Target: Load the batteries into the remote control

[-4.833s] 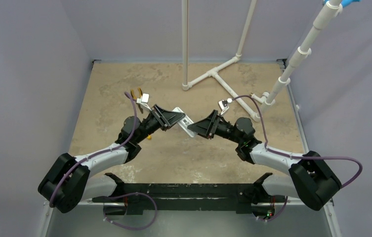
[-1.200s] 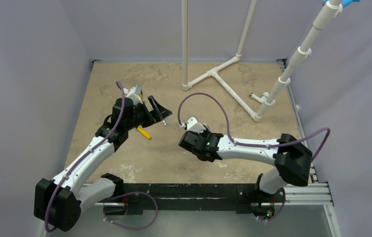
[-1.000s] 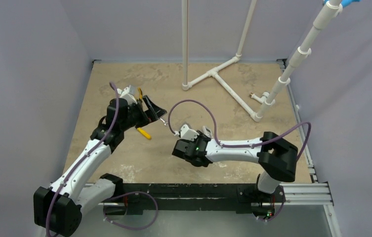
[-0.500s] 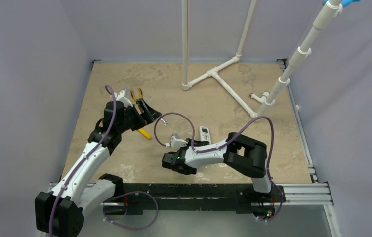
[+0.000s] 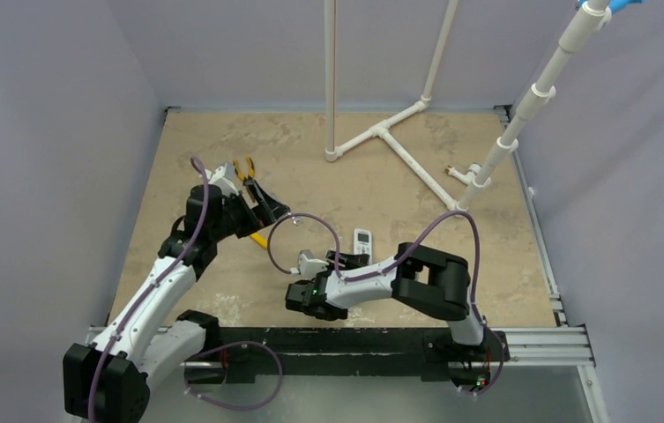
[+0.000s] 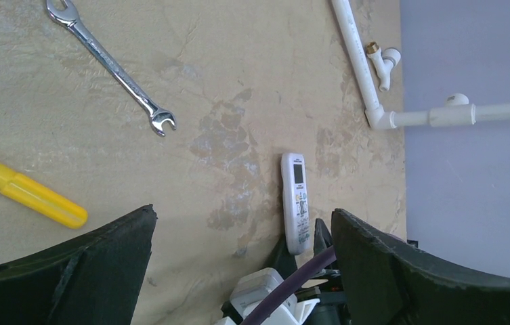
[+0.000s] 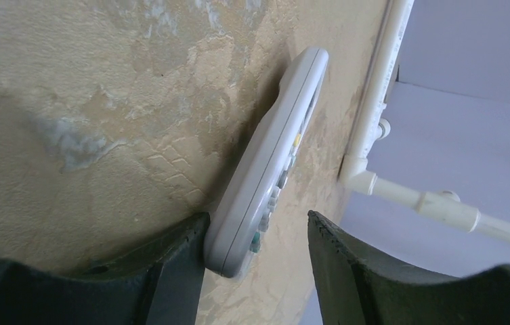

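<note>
The remote control (image 5: 361,241) lies flat on the table, face up with its small screen and buttons showing, right of centre and towards the near edge. A few seconds earlier both grippers held it up between them. The right gripper (image 7: 255,233) is open around its near end: one finger (image 7: 177,254) seems to touch the remote's side edge and the other (image 7: 333,250) stands apart from it. Since a second ago the right arm has folded back, so its elbow now sits near the base rail. The left gripper (image 5: 266,204) has drawn away to the left and hangs over the table with its jaws spread wide and empty. Below and beside it lie a silver wrench (image 6: 110,64) and a yellow handle (image 6: 25,196), and the yellow-handled pliers (image 5: 243,167) lie further back. A purple cable (image 5: 293,233) loops between the grippers. A white pipe frame (image 5: 381,132) stands at the far side. The table (image 5: 222,141) is mottled tan, and the walls (image 5: 46,132) are pale lavender-grey.
</note>
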